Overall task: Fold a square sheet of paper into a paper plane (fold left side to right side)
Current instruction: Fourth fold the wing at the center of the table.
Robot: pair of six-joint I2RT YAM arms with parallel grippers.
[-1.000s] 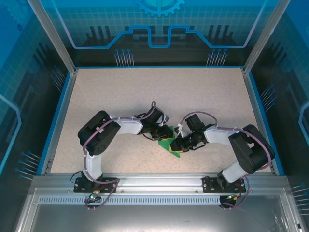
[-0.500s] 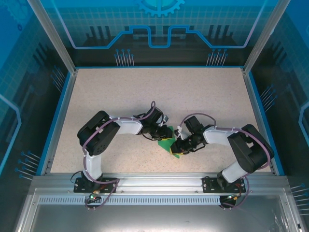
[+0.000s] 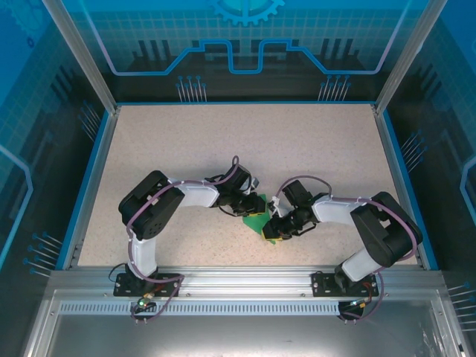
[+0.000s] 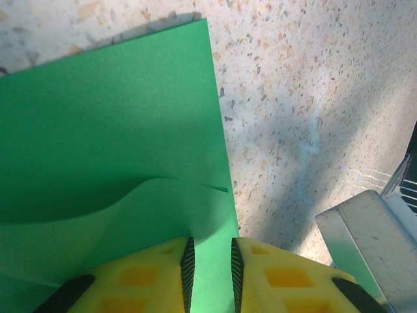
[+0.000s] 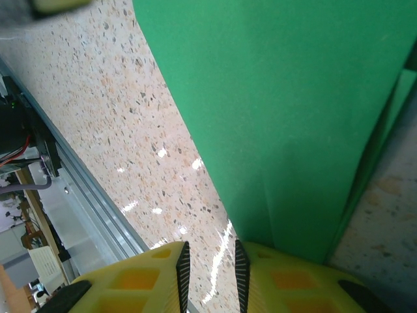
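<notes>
A robotics lab test cell, not a home or shop. Translucent blue panels printed with circuit traces and a gear motif wall it in, held by bare aluminium posts. The speckled counter has a blue rim and carries no household things. Two black-and-white robot arms, left and right, are bolted to a slotted aluminium rail at the near edge, with loose cables looping from their bases
</notes>
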